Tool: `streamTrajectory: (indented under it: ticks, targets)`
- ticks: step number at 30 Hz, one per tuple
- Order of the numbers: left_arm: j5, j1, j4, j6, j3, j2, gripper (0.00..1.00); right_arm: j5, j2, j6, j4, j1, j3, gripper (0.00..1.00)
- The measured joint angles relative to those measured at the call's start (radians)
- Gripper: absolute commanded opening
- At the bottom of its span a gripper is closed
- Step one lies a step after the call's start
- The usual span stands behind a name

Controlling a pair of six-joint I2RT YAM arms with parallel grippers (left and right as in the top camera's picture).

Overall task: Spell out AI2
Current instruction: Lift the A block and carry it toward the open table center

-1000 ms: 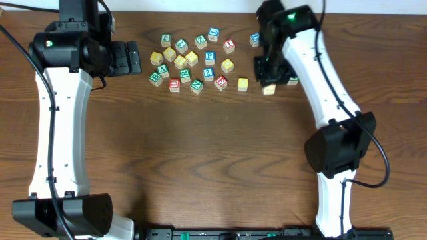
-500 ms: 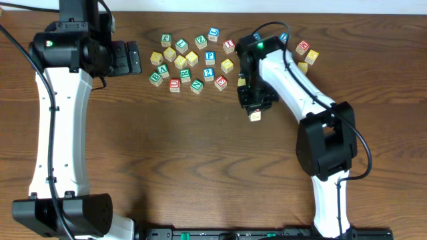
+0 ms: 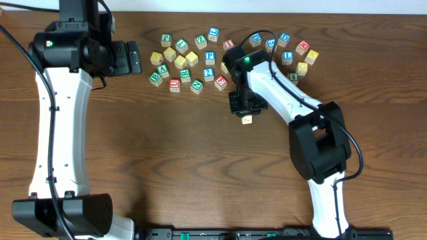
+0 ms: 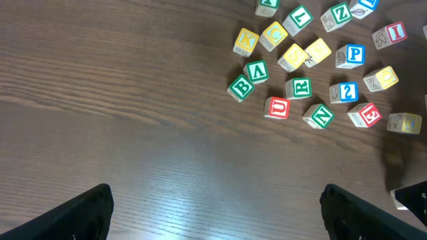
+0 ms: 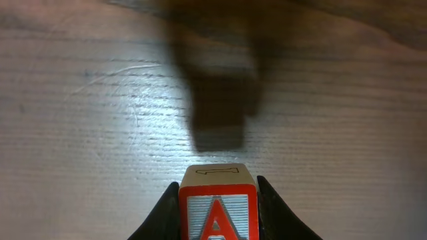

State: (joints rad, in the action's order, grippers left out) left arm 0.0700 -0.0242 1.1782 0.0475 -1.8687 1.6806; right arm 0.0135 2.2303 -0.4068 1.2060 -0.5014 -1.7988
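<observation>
My right gripper (image 5: 218, 185) is shut on the red A cube (image 5: 218, 208), its fingers on the cube's two sides; the cube's shadow falls on the bare wood ahead. In the overhead view this gripper (image 3: 245, 111) hangs just in front of the block cluster, with the A cube (image 3: 247, 119) at its tip. The red I cube (image 4: 389, 33) and the blue 2 cube (image 4: 345, 92) sit among the loose blocks; the 2 cube (image 3: 209, 73) lies left of the right arm. My left gripper (image 4: 217, 220) is open over bare table, left of the cluster.
Several lettered blocks spread along the back of the table, among them a green A (image 3: 160, 71) and a blue P (image 3: 210, 57). More blocks (image 3: 302, 48) lie right of the right arm. Bare wood (image 3: 200, 153) stretches in front.
The right arm has swung left and toward the front, carrying the A cube from the right end of the blocks to just below the cluster's middle. The left arm has not moved.
</observation>
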Motion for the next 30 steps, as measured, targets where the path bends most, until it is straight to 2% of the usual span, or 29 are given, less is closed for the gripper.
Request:
streamTrajectory:
  ticks: [7,16,21,23,26,30]
  targets:
    - [0.0,0.0,0.0,0.0,0.0,0.0,0.98,0.04,0.0,-0.11,-0.032,-0.051,0.018,0.06]
    - [0.0,0.0,0.0,0.0,0.0,0.0,0.98,0.054,0.0,-0.148,-0.071,-0.093,0.067,0.18]
    - [0.0,0.0,0.0,0.0,0.0,0.0,0.98,0.054,0.0,-0.153,-0.067,-0.093,0.067,0.2]
    - [0.0,0.0,0.0,0.0,0.0,0.0,0.98,0.053,0.0,-0.154,-0.062,-0.093,0.068,0.25]
    - [0.0,0.0,0.0,0.0,0.0,0.0,0.98,0.052,0.0,-0.153,-0.048,-0.093,0.068,0.27]
    - [0.0,0.0,0.0,0.0,0.0,0.0,0.98,0.05,0.0,-0.152,-0.038,-0.093,0.071,0.42]
